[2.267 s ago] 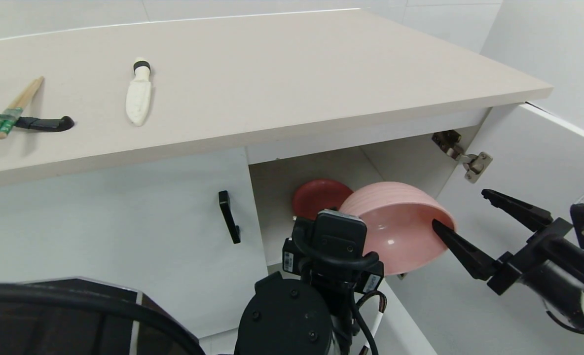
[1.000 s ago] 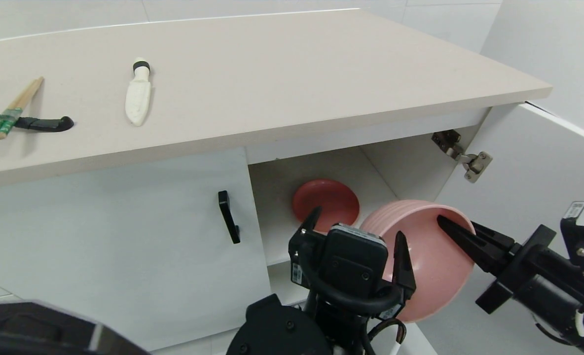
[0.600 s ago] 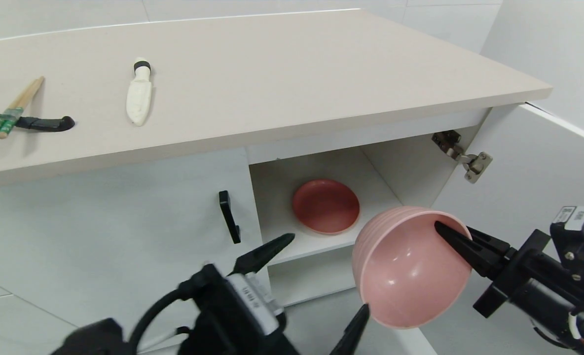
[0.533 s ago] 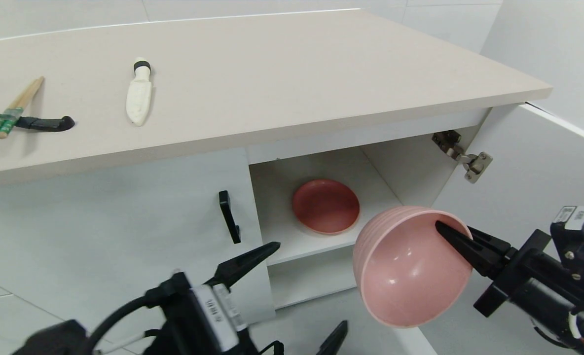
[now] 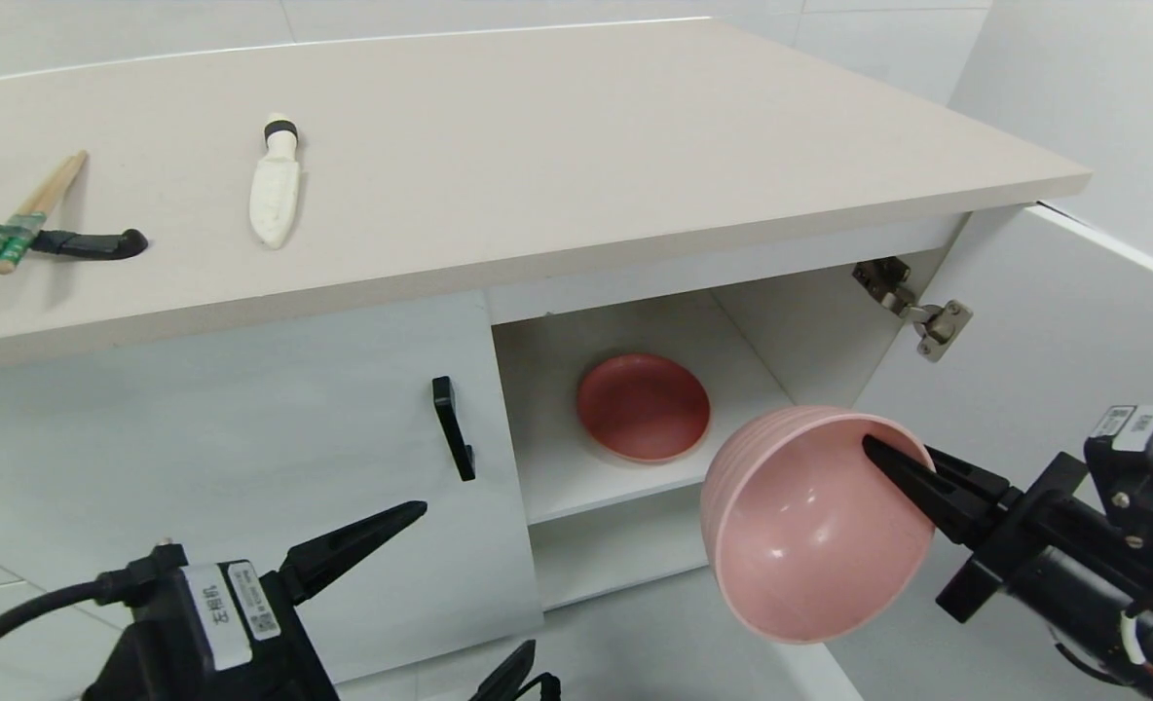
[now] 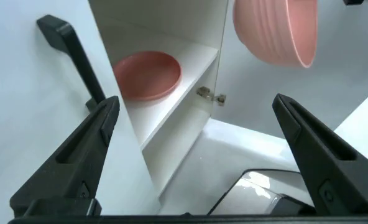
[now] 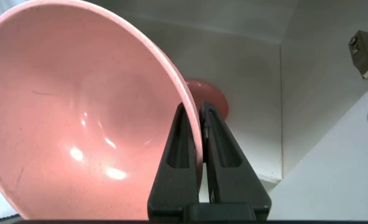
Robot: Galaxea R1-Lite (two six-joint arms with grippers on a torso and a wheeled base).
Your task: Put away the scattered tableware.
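One pink ribbed bowl (image 5: 810,526): glossy inside, ridged outside, tipped on its side with the mouth toward the head camera. It is in the air before the open white cabinet (image 5: 791,331), at 4 o'clock from the one red round plate (image 5: 643,406) and clear of it. The plate lies flat on the cabinet shelf (image 5: 557,472).

The right gripper (image 5: 878,450) pinches the bowl's rim at the bowl's 1 o'clock, one finger inside and one outside. Its arm comes in low from 4 o'clock. Seen from the wrist, the right gripper (image 7: 195,107) is clamped tight on the rim.

The left gripper (image 5: 474,576) is at 7 o'clock, low before the closed door (image 5: 245,419), fingers spread wide with nothing between them.

On the beige countertop (image 5: 586,146), at 10 o'clock:
- Two wooden chopsticks (image 5: 21,216) with green-banded ends lie across one black curved handle (image 5: 80,243).
- One white utensil (image 5: 275,190) with a black band lies at their 3 o'clock, apart.
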